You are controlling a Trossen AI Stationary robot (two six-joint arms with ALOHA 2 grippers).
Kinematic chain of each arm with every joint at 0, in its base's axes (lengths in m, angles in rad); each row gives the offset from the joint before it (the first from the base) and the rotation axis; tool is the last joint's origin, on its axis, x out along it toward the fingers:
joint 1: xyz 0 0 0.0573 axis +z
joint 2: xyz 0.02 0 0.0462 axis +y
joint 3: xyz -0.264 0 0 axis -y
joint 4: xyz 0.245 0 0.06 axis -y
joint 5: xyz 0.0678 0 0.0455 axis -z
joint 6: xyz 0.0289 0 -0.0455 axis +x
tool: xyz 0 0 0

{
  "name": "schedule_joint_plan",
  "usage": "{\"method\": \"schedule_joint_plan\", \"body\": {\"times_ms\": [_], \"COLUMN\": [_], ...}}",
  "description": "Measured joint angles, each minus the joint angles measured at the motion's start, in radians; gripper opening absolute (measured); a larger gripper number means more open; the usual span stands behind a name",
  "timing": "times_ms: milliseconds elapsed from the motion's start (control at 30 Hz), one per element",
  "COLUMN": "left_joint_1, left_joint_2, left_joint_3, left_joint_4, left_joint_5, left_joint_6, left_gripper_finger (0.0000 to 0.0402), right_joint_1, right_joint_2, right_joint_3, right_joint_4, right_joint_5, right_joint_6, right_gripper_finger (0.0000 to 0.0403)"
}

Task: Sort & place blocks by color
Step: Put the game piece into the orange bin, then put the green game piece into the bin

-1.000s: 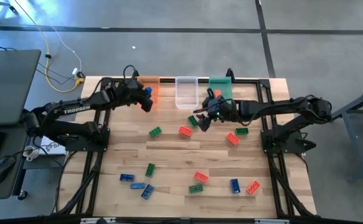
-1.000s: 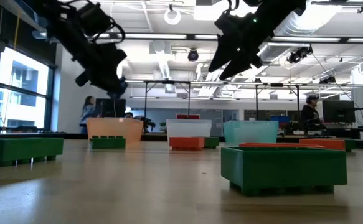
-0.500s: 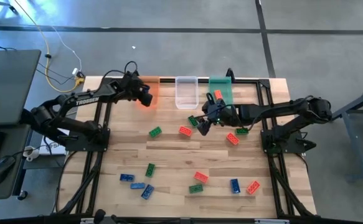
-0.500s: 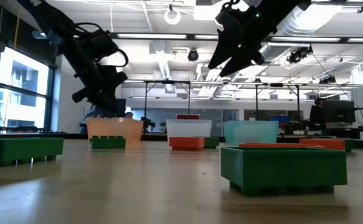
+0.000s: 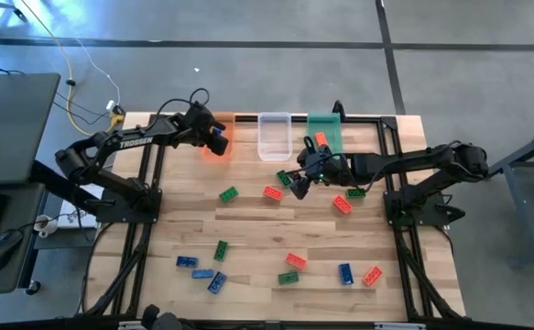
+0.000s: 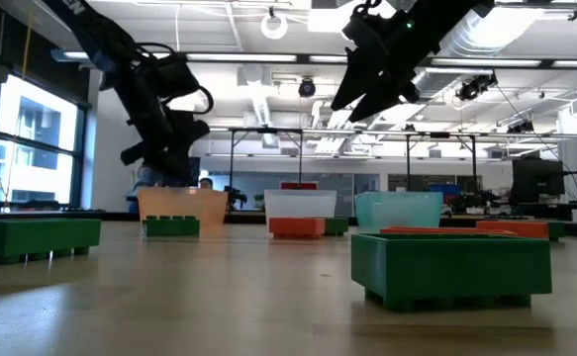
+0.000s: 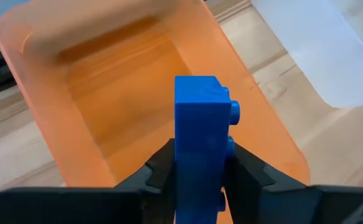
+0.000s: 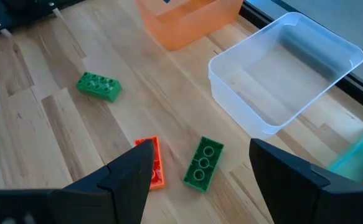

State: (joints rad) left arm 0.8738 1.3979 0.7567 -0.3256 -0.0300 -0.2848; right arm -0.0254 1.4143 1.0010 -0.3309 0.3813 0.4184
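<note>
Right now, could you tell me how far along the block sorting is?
Early. One red block lies in the green bin. The left pincer holds a blue block above the orange bin; the right pincer hangs open over a green block. About fifteen blocks remain on the table; the clear bin is empty.

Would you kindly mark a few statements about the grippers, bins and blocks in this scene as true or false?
1. The left gripper holds a blue block above the orange bin. True.
2. The clear bin holds several blocks. False: it looks empty.
3. The right gripper is shut on a green block. False: its fingers are open, holding nothing, above a green block and a red block lying on the table.
4. The clear bin stands between the orange bin and the green bin. True.
</note>
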Motion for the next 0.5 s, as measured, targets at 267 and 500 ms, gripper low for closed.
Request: {"method": "schedule_joint_plan", "body": {"times_ms": [267, 500], "left_joint_1": [-0.006, -0.028], "left_joint_2": [0.003, 0.003], "left_joint_3": [0.0, 0.0], "left_joint_4": [0.0, 0.001], "left_joint_5": [0.0, 0.0], "left_joint_6": [0.036, 0.051], "left_gripper_finger": [0.0133, 0.0178], "right_joint_1": [0.0, 0.011], "right_joint_2": [0.0, 0.0], "right_joint_3": [0.0, 0.0], "right_joint_4": [0.0, 0.0], "right_joint_5": [-0.007, -0.015], "right_joint_6": [0.0, 0.0], "right_gripper_finger": [0.0254, 0.0254]}}
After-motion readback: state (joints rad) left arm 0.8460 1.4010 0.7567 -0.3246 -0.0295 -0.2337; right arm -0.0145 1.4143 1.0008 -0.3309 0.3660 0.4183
